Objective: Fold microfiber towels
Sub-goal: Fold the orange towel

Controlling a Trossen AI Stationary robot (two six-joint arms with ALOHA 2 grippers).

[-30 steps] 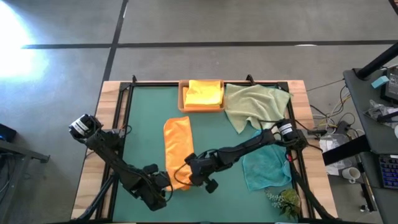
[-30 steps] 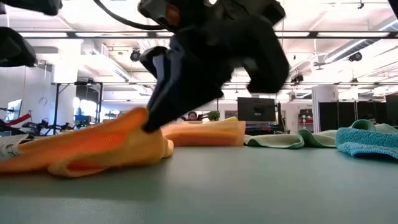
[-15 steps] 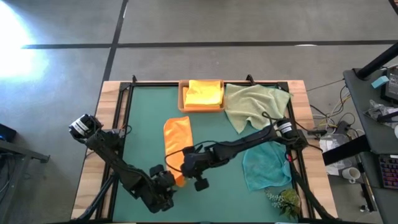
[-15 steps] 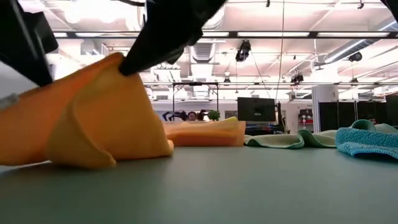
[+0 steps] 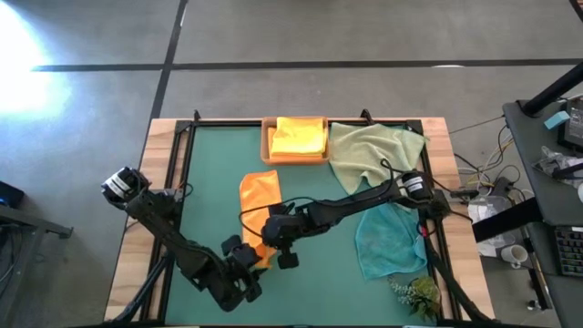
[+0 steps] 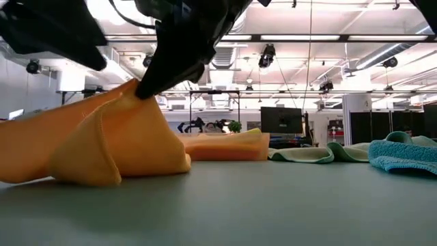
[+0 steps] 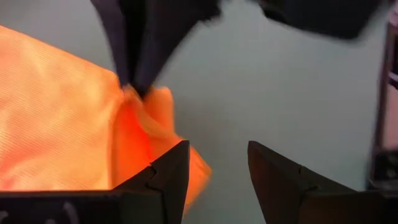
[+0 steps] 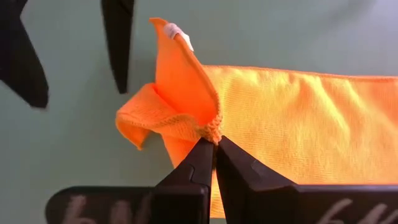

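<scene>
Orange towel [image 5: 260, 205]: you have here a soft, light cloth that does not keep its shape; it lies on the green mat [image 5: 209, 182], folded into a long strip, and the near end is lifted up in a peak between the two grippers.
How it handles: I judge that it sags and drags on the mat when you pull it, so take it by a corner or by the edge, not by the middle.
Other towels: the pale green towel [image 5: 369, 153] and the teal towel [image 5: 390, 239] lie well apart from the fingers, not folded; a folded yellow towel [image 5: 299, 137] sits in the wooden tray [image 5: 267, 146].
Right gripper [image 8: 215, 144]: its fingers are together, clamped on a bunch of the orange edge at their tips.
Left gripper [image 7: 217, 171]: its fingers stand apart and hold nothing; one finger [image 7: 166, 177] is just beside the lifted end.
</scene>
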